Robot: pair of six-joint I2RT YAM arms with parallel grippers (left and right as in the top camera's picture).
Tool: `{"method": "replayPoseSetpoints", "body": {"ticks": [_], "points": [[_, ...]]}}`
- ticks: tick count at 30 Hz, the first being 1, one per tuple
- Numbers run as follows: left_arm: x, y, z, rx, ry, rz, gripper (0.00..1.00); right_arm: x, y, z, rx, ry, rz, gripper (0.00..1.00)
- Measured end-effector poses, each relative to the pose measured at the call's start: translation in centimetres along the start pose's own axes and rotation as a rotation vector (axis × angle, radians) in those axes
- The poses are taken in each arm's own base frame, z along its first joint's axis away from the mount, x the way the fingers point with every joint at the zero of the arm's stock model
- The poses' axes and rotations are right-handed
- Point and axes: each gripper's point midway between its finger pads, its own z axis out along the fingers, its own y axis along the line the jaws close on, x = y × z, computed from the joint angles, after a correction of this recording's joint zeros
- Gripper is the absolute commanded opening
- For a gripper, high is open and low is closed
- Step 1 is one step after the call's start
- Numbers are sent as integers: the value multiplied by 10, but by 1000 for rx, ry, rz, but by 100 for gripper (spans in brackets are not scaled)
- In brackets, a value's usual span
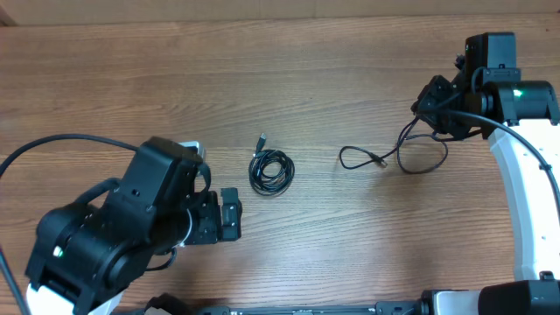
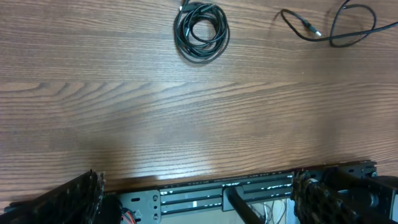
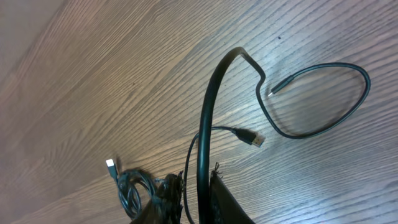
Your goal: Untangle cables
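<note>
A loose black cable [image 1: 418,166] lies in loops right of the table's middle. My right gripper [image 1: 426,122] is over its far end. In the right wrist view the right gripper [image 3: 198,198] is shut on this cable [image 3: 208,112], which arches up from between the fingers and runs round in a wide loop. A thinner strand ending in a metal plug [image 3: 252,138] also comes out beside the fingers. A second cable, coiled [image 1: 271,171], lies at the middle, apart from both grippers. My left gripper [image 1: 229,214] is near the front edge, left of the coil [image 2: 201,32], open wide [image 2: 199,200] with nothing in it.
The wooden table [image 1: 306,61] is bare at the back. In the left wrist view the table's front edge and a metal rail [image 2: 249,190] below it sit between the fingers. The white right arm [image 1: 525,201] runs along the right side. The left arm's black body [image 1: 114,227] covers the front left.
</note>
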Motion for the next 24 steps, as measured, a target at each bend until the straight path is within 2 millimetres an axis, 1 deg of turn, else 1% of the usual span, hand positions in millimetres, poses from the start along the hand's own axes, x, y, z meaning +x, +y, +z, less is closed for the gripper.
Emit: {"method": "replayPoseSetpoints", "body": {"ticks": [1, 3, 6, 8, 10, 17, 21, 24], "points": [[-1, 0, 1, -3, 5, 0, 100, 0, 0, 0, 1, 0, -4, 16], [-1, -1, 5, -11, 17, -1, 100, 1, 1, 0, -1, 2, -12, 24], [-1, 0, 10, -29, 43, -2, 100, 2, 1, 0, 0, 5, -15, 54], [2, 2, 12, -45, 67, -3, 100, 3, 0, 0, 4, 11, -20, 79], [4, 3, 12, -51, 77, -2, 100, 5, -1, 0, 9, 19, -25, 89], [6, 1, 12, -41, 87, 1, 99, 11, -6, 0, 26, 42, -36, 100], [6, 1, 12, -40, 88, 1, 99, 18, -10, -1, 42, 72, -38, 100], [6, 1, 12, -39, 87, 1, 100, 25, -6, -1, 21, 100, -84, 100]]}}
